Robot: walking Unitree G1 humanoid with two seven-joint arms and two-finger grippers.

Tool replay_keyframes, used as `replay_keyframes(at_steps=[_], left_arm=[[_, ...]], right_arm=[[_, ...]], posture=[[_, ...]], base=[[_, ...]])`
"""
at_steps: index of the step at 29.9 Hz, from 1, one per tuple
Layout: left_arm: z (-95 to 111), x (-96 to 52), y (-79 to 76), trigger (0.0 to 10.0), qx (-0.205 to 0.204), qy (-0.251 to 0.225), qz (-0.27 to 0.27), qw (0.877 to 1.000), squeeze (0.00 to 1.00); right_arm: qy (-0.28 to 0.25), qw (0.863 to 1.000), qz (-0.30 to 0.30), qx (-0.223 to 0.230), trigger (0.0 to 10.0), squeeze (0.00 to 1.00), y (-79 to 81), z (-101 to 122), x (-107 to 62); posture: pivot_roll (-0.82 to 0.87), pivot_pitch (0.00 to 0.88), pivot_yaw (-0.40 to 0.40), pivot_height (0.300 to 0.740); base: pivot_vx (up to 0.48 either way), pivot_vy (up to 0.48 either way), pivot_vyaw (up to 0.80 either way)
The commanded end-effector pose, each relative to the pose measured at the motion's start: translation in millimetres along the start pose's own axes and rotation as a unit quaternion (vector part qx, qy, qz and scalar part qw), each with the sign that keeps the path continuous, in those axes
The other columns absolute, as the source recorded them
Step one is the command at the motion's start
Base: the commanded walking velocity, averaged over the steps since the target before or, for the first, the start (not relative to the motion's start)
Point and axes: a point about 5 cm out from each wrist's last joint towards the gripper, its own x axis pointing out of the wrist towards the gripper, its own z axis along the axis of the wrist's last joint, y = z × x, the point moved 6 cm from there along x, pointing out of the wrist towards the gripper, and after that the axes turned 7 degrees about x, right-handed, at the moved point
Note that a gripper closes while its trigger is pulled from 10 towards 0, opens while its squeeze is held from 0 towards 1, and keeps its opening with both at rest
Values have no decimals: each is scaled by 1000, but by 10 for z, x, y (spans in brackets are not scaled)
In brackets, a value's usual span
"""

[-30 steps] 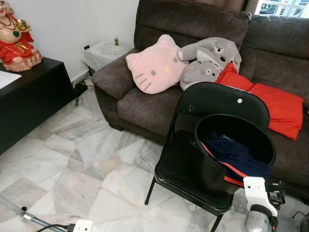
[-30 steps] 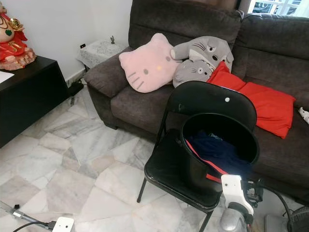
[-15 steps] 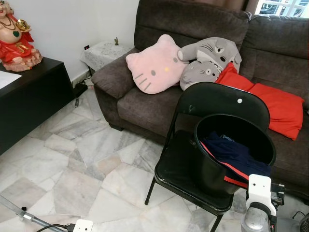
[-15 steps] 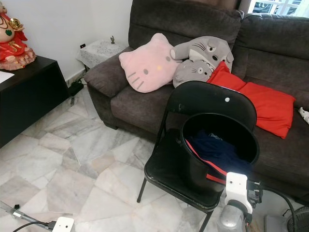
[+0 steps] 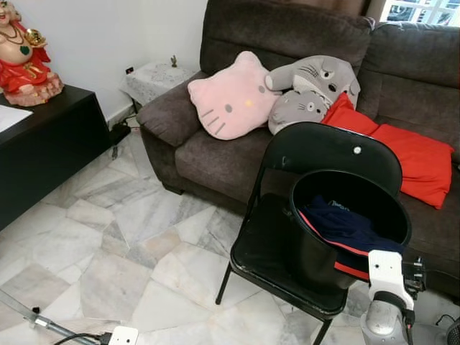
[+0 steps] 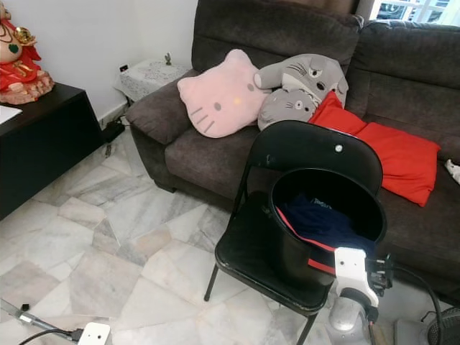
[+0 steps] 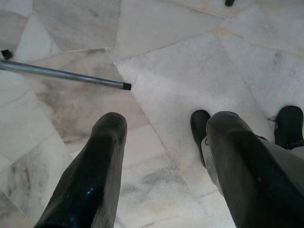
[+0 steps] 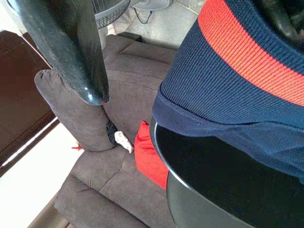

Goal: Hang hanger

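Your right arm (image 5: 384, 316) is raised at the lower right of the head views, its silver forearm ending in a white wrist block (image 6: 352, 267). In the right wrist view, one black finger (image 8: 71, 47) of your right gripper (image 8: 190, 52) stands clear and well apart from the other at the frame's corner: the jaws are spread. In the left wrist view, your left gripper (image 7: 164, 156) points down at a slant, its two black fingers (image 7: 92, 175) parted with a wide gap and nothing between them.

Open marble floor (image 5: 144, 237) left of bucket-laden chair (image 5: 316, 154).
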Motion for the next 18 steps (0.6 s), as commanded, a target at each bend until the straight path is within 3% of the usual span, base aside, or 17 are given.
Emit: replay_keyframes(at_steps=[1, 2, 3, 4, 12, 18], left_arm=[[-51, -11, 24, 10000, 13, 5, 1, 1000, 0], [-51, -11, 24, 10000, 13, 5, 1, 1000, 0], [-50, -11, 25, 10000, 13, 5, 1, 1000, 0], [-50, -11, 25, 10000, 14, 5, 1, 1000, 0], [-49, -11, 28, 10000, 15, 5, 3, 1000, 0], [-46, -10, 29, 10000, 15, 5, 3, 1000, 0]], right_arm=[[5, 1000, -3, 4, 10000, 0, -7, -15, 2], [5, 1000, -3, 4, 10000, 0, -7, -15, 2], [6, 1000, -3, 6, 4549, 0, -5, -18, 0], [7, 1000, -4, 6, 0, 0, -5, -19, -1], [12, 1000, -11, -3, 0, 0, -9, -36, 1], [57, 997, -20, 46, 0, 0, 3, -151, -22]], posture=[[49, 86, 1, 740], [49, 86, 1, 740], [50, 87, 1, 740], [50, 87, 1, 740], [52, 88, 1, 740], [53, 88, 1, 740]], base=[[0, 0, 0], [0, 0, 0], [0, 0, 0], [0, 0, 0], [0, 0, 0], [0, 0, 0]])
